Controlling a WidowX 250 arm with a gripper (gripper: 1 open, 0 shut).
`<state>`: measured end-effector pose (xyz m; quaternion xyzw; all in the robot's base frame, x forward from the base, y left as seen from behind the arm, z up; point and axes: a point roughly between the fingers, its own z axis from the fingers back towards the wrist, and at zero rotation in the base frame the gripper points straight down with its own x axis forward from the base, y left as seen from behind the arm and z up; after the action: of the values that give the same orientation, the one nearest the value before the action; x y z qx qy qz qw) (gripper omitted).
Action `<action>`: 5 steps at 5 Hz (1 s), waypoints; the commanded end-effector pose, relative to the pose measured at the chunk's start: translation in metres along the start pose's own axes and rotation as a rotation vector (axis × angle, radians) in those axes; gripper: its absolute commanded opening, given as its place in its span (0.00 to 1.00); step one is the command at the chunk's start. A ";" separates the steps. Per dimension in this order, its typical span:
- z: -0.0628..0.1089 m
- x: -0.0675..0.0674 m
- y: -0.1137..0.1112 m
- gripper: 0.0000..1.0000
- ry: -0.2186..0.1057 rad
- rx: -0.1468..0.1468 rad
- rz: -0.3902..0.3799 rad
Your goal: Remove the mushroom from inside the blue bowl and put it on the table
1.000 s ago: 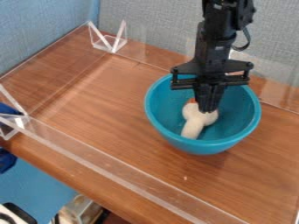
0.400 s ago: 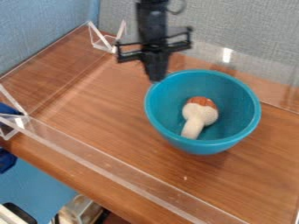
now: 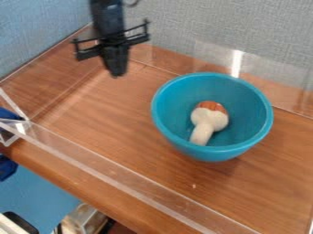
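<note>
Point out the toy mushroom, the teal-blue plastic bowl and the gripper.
Cream-stemmed, reddish-brown-capped toy mushroom (image 3: 206, 123): camera view, on its stem.
Round glossy teal-blue plastic bowl (image 3: 171, 122): camera view, inner left wall.
Black gripper (image 3: 115, 69): camera view, at its closed fingertips.

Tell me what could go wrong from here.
1. The mushroom lies in the bowl while the gripper hangs over the table with shut jaws holding nothing, so the task could stall.
2. A shut-jawed return would likely push the mushroom, not grab it.
</note>
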<state>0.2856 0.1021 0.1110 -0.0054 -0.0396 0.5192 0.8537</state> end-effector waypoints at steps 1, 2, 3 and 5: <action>0.005 0.018 0.013 0.00 -0.091 -0.013 0.075; -0.026 0.020 0.021 0.00 -0.139 0.025 0.099; -0.057 0.018 0.023 0.00 -0.183 0.027 0.108; -0.072 0.006 0.026 0.00 -0.256 0.024 -0.051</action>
<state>0.2652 0.1229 0.0244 0.0772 -0.1188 0.4994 0.8547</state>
